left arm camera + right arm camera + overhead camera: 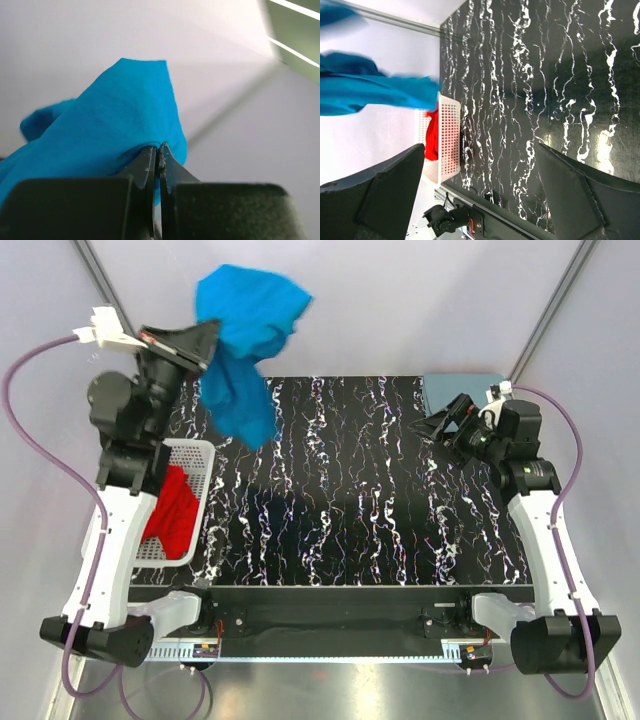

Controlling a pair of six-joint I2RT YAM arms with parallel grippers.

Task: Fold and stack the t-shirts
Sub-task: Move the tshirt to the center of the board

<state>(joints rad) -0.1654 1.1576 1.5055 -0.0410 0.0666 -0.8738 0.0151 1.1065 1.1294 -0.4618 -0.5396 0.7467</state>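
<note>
My left gripper (205, 343) is shut on the bright blue t-shirt (245, 350) and holds it high above the table's far left corner; the cloth hangs bunched in the air. In the left wrist view the jaws (159, 150) pinch a fold of the blue t-shirt (110, 130). A red t-shirt (173, 510) lies crumpled in the white basket (200, 453) at the left. A dusty grey-blue t-shirt (455, 390) lies at the far right corner, partly behind my right gripper (450, 427). My right gripper is open and empty above the table; its view shows the blue t-shirt (370, 92) and red t-shirt (432, 135).
The black marble-patterned tabletop (350, 490) lies between the arms. White enclosure walls stand at the back and sides. The white basket (449, 135) sits at the table's left edge beside the left arm.
</note>
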